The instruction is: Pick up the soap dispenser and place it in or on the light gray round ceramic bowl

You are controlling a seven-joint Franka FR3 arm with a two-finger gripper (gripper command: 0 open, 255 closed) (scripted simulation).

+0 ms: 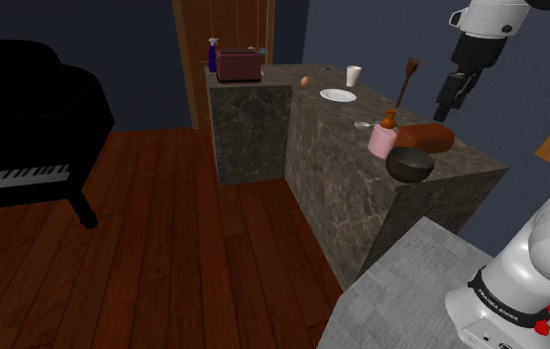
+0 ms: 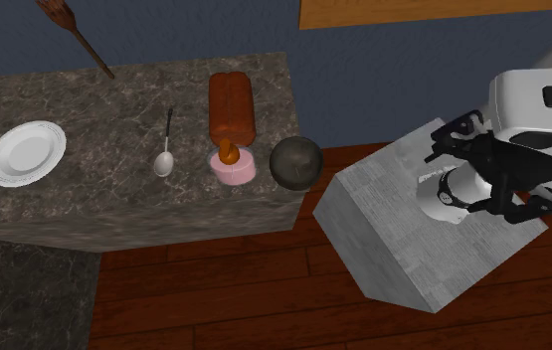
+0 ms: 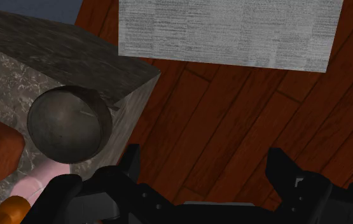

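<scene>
The soap dispenser (image 1: pixel 383 138) is a pink bottle with an orange pump, upright near the end of the dark marble counter (image 1: pixel 342 159). Right beside it, at the counter's corner, sits a dark grey round bowl (image 1: pixel 410 166). From above, the dispenser (image 2: pixel 232 165) and bowl (image 2: pixel 294 161) stand nearly touching, in front of a brown loaf-shaped block (image 2: pixel 230 104). My gripper (image 1: pixel 446 112) hangs high past the counter's end, open and holding nothing. In the wrist view the gripper (image 3: pixel 205 167) is over the wooden floor, with the bowl (image 3: pixel 70 124) and dispenser (image 3: pixel 32 184) off to one side.
A spoon (image 2: pixel 165 157), a white plate (image 2: pixel 26 153), a long-handled brush (image 1: pixel 406 83), a white cup (image 1: pixel 354 75) and an egg (image 1: pixel 305 80) lie farther along the counter. A toaster (image 1: pixel 238 64) stands at its far end. The grey stand (image 2: pixel 418 234) is close to the counter's corner.
</scene>
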